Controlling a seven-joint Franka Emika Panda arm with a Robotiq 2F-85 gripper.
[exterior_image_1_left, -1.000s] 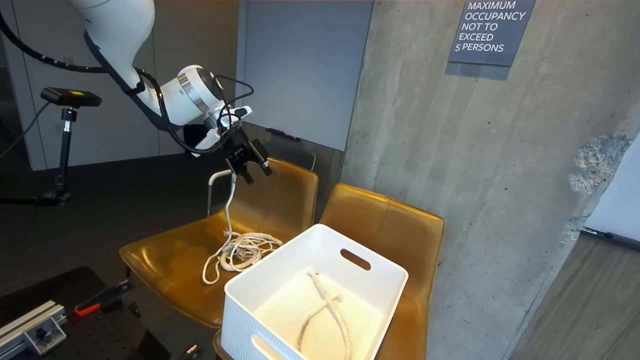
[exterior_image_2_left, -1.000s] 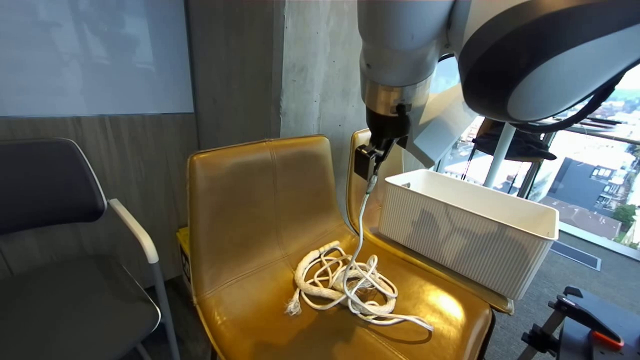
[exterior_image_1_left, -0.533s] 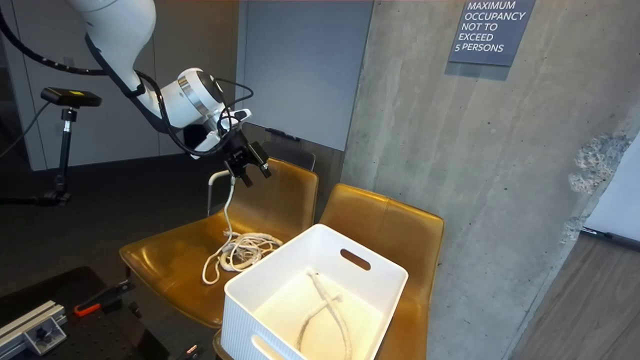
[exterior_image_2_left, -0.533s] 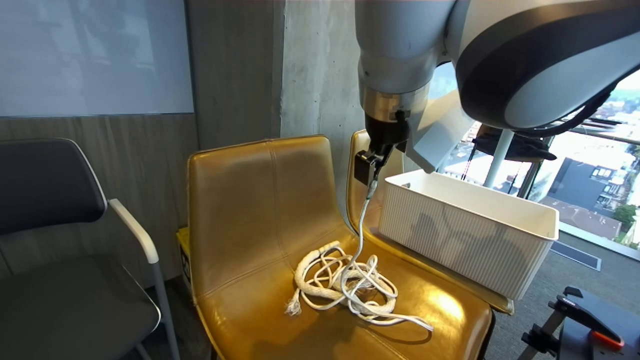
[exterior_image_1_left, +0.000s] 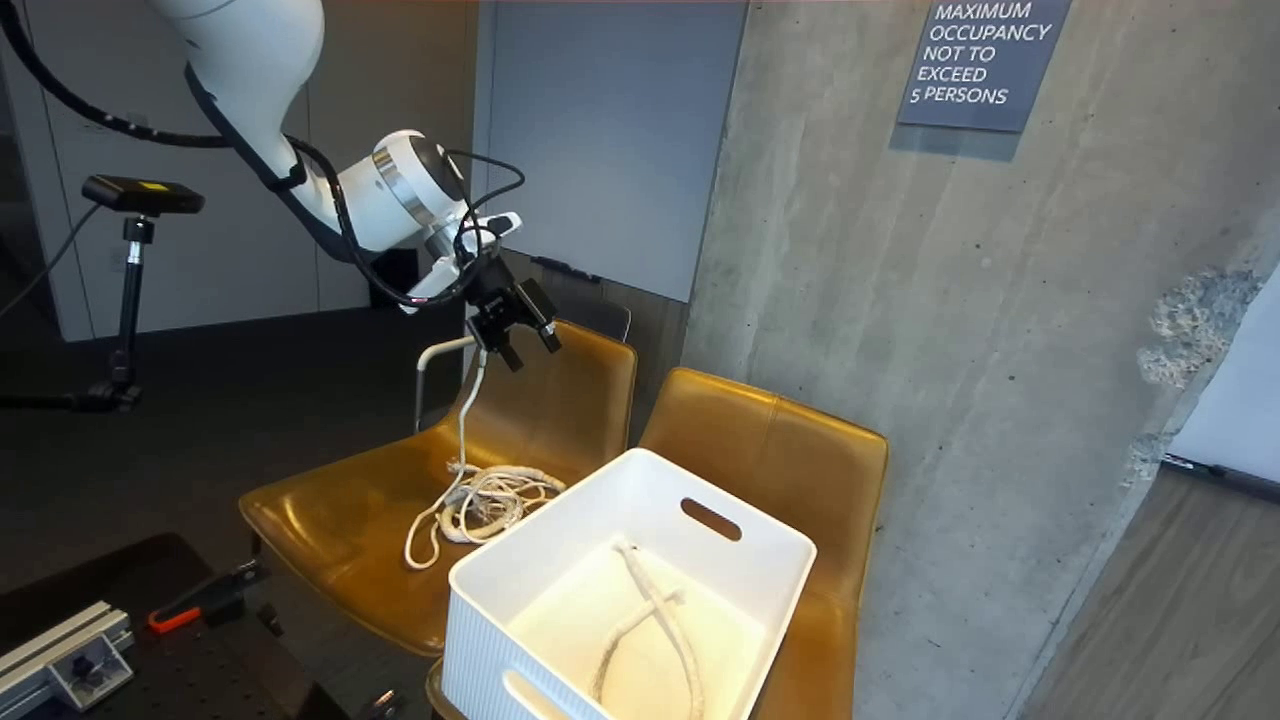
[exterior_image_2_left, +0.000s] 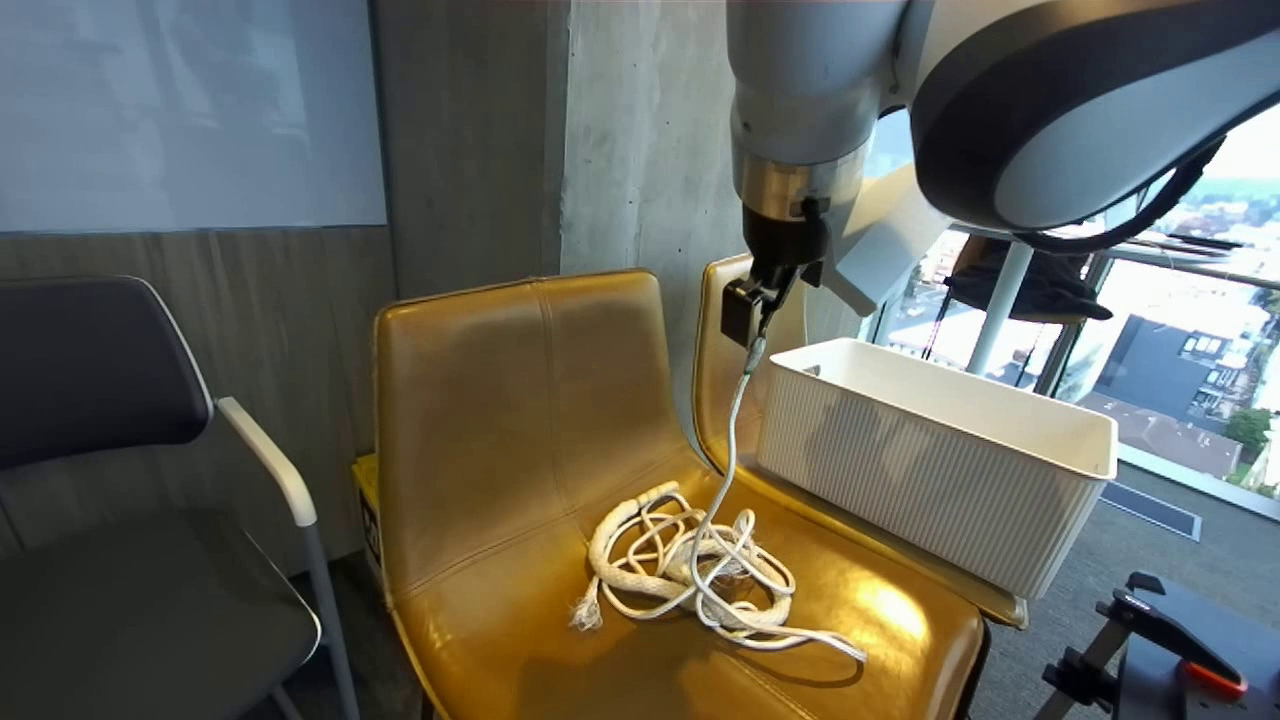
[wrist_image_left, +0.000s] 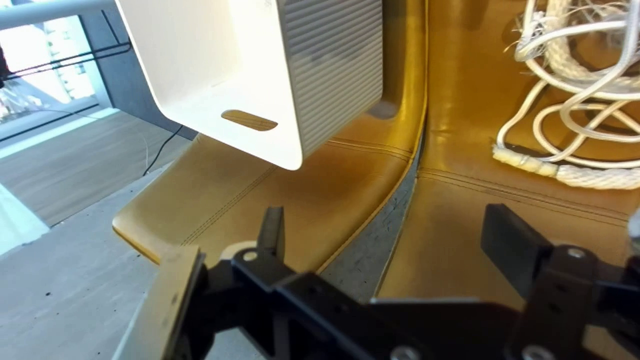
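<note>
My gripper stands open above the brown chair, nothing between its fingers. In an exterior view, the gripper hangs in front of the chair's backrest. A thin white rope strand runs up from the seat to the outer side of the gripper, outside the jaws; how it is attached cannot be made out. Its lower part joins a tangled rope pile on the seat, with a thick braided piece in it. Beside it, a white bin has crossed rope pieces on its floor.
The bin rests on a second brown chair near a concrete wall. A dark chair with a pale armrest is close by. A camera on a stand and a black table with an orange-handled tool are also in view.
The gripper has shifted a little toward the bin side, the rope strand moving with it. The jaws have stayed open. Rope pile and bin lie as before.
</note>
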